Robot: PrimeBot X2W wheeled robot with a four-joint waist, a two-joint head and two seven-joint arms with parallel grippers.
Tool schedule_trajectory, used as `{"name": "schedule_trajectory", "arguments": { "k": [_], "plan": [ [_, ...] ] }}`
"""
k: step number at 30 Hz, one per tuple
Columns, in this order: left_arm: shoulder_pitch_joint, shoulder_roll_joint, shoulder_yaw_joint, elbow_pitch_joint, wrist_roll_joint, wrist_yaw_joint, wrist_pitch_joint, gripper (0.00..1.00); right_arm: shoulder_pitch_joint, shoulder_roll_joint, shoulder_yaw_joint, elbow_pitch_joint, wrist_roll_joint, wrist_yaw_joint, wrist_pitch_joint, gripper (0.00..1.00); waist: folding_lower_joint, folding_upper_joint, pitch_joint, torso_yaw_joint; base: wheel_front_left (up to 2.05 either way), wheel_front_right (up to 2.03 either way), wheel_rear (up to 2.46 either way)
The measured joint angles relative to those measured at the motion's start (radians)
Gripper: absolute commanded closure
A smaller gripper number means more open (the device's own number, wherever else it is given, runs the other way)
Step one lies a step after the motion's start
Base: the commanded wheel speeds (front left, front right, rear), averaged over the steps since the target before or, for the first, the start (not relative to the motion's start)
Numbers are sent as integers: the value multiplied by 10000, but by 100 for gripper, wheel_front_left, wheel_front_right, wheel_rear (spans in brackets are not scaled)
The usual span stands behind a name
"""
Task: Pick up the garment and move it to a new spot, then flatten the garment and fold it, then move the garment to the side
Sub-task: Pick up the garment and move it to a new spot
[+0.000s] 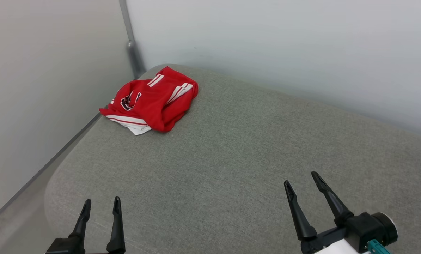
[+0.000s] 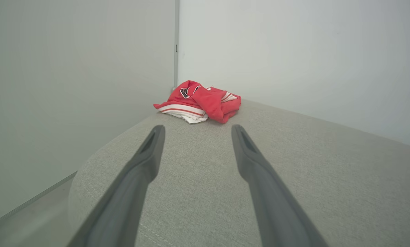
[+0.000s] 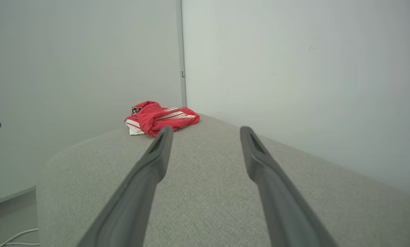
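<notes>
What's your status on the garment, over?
Left gripper open, holding nothing. Right gripper open, holding nothing. Garment crumpled, untouched, far left corner of grey cushion. Nothing lying between.

Garment point(image 1: 154, 104) is bright red with white-and-red striped trim and black white-edged lettering; the cushion point(image 1: 231, 169) under it is plain heathered grey, walls point(image 1: 267, 42) off-white.

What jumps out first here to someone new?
The garment, a crumpled red heap with white stripes, lies at the far left corner of the grey cushion, close to where the pale walls meet. Next come the left hand and right hand, both open above the cushion's near part, well short of the garment and holding nothing.
</notes>
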Motion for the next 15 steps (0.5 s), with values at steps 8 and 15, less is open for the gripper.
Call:
{"name": "schedule_trajectory", "arguments": {
  "k": [8, 15],
  "plan": [
    [-2, -2, 4, 117, -190, -21, 0, 0, -114, 0, -12, -23, 2, 0, 0, 0, 0, 0, 158, 80, 0, 0, 0],
    [-177, -2, 4, 201, -104, -372, 0, 0, -97, 0, -163, -163, -61, 0, 0, 0, 0, -1, 395, -1, 0, 0, 0]
  ]
}}
